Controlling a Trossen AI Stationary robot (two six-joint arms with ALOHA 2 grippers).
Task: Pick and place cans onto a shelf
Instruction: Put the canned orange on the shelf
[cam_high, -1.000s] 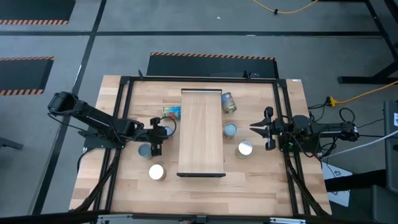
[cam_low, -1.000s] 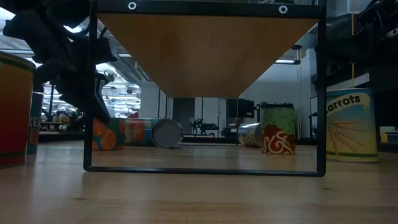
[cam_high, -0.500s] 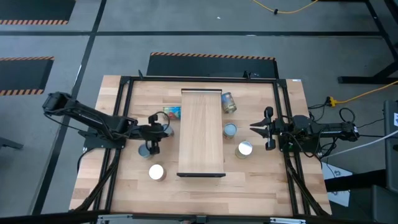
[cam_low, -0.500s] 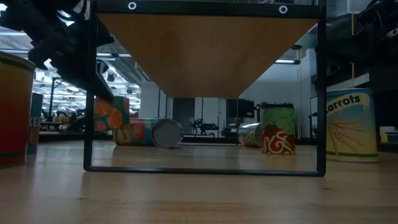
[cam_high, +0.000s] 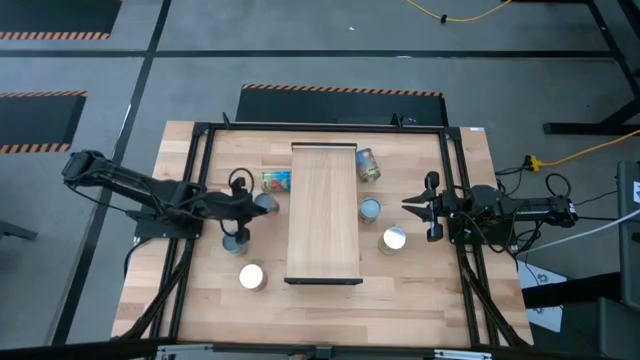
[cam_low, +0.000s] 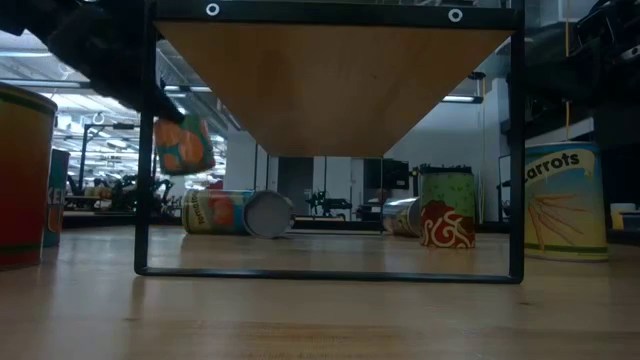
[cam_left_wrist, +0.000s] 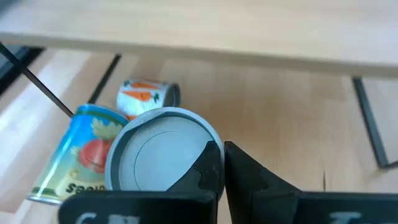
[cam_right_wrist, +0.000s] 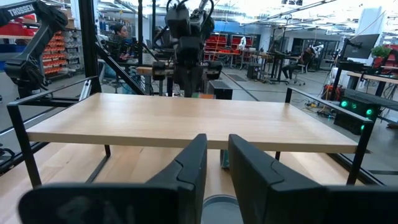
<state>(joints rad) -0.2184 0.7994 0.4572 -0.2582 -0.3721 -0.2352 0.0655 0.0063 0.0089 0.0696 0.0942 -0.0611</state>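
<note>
Over wooden tabletop (cam_high: 420, 290), left of centre, left gripper (cam_high: 247, 205) pinching can (cam_low: 183, 146) needs lifting clear above shelf (cam_high: 323, 200) edge before setting down upright; right gripper (cam_high: 423, 207) spread, waiting at right.

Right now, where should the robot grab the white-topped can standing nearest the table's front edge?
Probably best to grip the white-topped can across its round sides, coming straight down from above. It stands upright with its flat lid facing up, and bare table shows all round it, so there is room on either side.
</note>
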